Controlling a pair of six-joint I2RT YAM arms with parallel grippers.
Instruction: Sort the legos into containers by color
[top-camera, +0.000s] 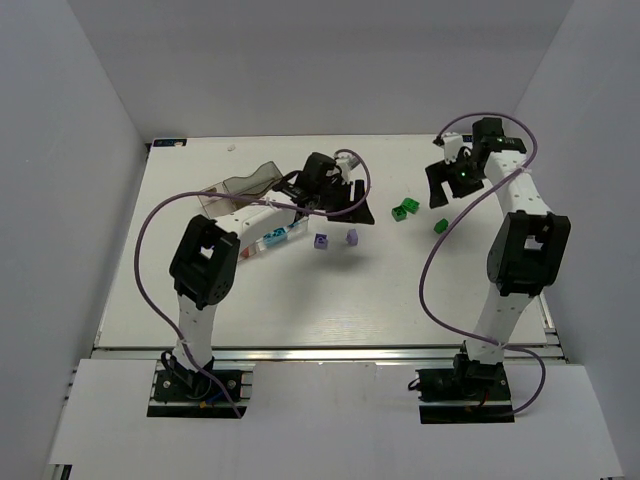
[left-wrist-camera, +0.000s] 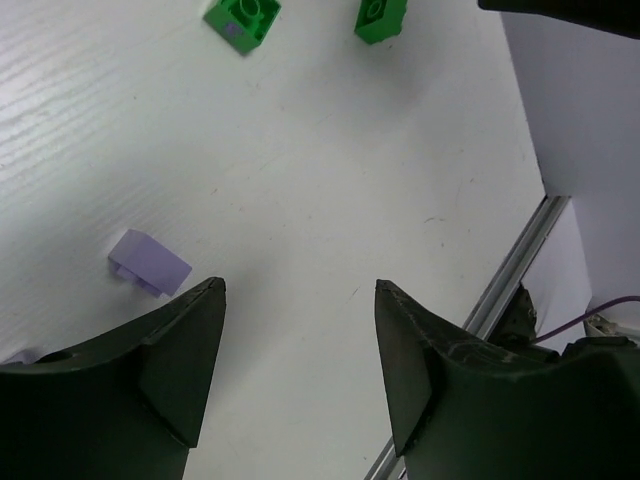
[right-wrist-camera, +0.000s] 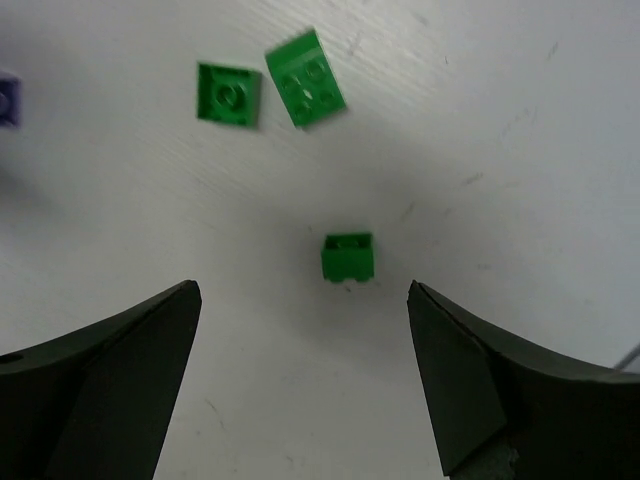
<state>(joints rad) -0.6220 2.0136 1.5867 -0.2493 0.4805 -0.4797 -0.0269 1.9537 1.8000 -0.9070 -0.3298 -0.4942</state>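
Nearby, purple bricks (top-camera: 321, 241): two lie loose on the surface (top-camera: 300, 300), unsorted.
Box (top-camera: 243, 186): just left of them, partly under the left arm (top-camera: 205, 262); blue and red pieces (top-camera: 276, 237) show inside, so some sorting looks done.
Green bricks (top-camera: 405, 210): three loose to the right, well apart from the box.
Left claw (left-wrist-camera: 300, 290): released, empty, above bare surface beside one purple brick.
Right claw (right-wrist-camera: 302, 290): released, empty, over a single green brick (right-wrist-camera: 348, 257).
Remaining: at least five bricks.

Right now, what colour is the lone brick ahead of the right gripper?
Green. The brick shows best in the right wrist view.
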